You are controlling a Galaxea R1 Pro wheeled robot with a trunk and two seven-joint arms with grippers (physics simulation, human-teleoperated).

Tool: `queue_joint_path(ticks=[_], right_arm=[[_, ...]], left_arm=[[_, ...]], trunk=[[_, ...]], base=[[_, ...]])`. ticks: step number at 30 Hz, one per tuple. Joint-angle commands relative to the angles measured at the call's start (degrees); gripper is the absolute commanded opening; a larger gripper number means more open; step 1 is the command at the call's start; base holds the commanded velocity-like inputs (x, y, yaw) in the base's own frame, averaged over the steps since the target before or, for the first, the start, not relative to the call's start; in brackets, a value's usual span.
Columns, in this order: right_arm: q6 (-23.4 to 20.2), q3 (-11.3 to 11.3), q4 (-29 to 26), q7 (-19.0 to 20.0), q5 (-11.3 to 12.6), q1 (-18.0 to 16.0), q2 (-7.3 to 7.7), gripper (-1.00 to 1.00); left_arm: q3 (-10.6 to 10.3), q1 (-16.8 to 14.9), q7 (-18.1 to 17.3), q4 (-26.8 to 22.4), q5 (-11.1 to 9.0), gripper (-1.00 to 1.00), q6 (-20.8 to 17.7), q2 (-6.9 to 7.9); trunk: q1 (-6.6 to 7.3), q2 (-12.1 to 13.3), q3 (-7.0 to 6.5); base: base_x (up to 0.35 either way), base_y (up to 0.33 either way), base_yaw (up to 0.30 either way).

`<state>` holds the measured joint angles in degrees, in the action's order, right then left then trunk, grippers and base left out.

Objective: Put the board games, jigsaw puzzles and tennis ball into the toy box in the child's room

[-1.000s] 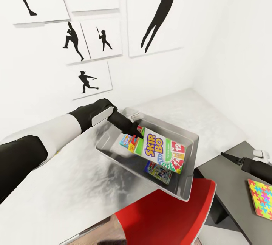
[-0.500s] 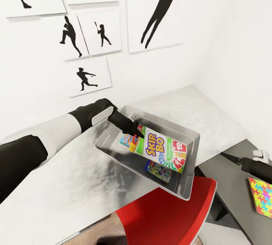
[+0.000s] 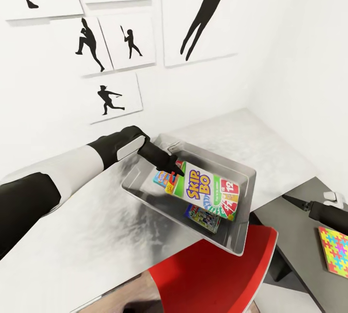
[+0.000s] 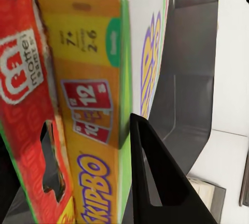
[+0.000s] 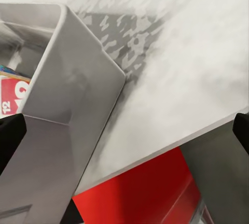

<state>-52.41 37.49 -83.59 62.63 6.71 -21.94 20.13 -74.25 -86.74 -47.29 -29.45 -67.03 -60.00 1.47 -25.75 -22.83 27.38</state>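
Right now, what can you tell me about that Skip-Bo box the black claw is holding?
The Skip-Bo box is a flat cardboard-looking game box, white-faced with a green edge, purple-and-yellow title and a red "12" card picture. The left gripper pinches its upper end, holding it tilted over the grey toy box, above two smaller colourful game boxes lying inside. In the left wrist view its yellow side panel and red Mattel flap show beside one black finger.

Colours in the light grey toy tray on the pale desk

The white, green and red Skip-Bo box (image 3: 209,190) carries yellow lettering; the flat puzzle-pattern box (image 3: 335,251) at four o'clock shows yellow, blue, pink and green pieces on dark grey; the glossy chair (image 3: 212,279) is red; black silhouette prints (image 3: 113,98) hang on white.
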Motion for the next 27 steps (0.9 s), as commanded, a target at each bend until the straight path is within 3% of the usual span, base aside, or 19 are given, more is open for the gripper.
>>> queue_joint_path(ticks=[1,13,14,27], right_arm=[[-0.32,0.04,-0.01,0.09,0.14,-0.04,0.01,1.00],[-0.32,0.02,-0.04,0.10,0.14,-0.03,0.00,1.00],[-0.32,0.03,-0.05,0.10,0.14,-0.03,0.00,1.00],[-0.32,0.04,-0.58,0.10,0.14,0.00,0.00,1.00]], left_arm=[[-0.55,-0.09,-0.26,0.10,1.91,-1.00,0.00,0.03],[-0.55,-0.09,-0.26,0.08,1.91,-1.00,0.00,0.23],[-0.55,-0.09,-0.26,0.07,1.91,1.00,0.00,0.26],[-0.48,-0.16,-0.26,0.01,1.83,1.00,0.00,0.58]], trunk=[[-0.04,-0.10,0.10],[-0.04,-0.10,0.11],[-0.04,-0.10,0.11],[-0.04,-0.10,0.11]], base=[[0.000,0.000,0.000],[0.000,0.000,0.000],[0.000,0.000,0.000],[0.000,0.000,0.000]])
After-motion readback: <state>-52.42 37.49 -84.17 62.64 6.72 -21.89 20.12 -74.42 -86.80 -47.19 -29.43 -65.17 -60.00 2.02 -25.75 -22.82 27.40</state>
